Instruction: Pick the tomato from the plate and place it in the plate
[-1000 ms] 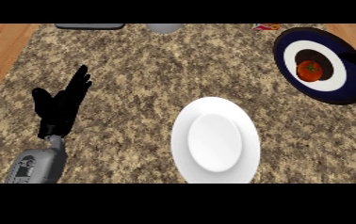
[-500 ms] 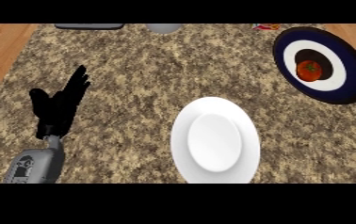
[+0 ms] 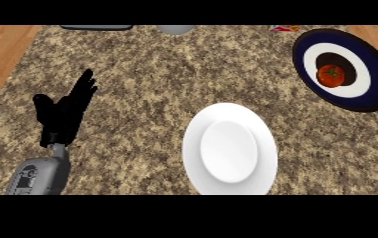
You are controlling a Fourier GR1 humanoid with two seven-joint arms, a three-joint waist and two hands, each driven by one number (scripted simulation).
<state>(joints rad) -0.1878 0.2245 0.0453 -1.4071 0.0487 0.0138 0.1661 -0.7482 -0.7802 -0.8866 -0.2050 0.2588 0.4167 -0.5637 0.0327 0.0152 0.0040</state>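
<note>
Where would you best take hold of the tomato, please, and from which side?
Round its widest part, from above, I think: the tomato is round, sits stem-up in the middle of the dark plate with nothing beside it, and the rim could hinder a low approach.

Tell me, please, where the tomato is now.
In the head view the tomato lies at the far right, in the middle of the dark plate, up and right of the white plate.
</note>
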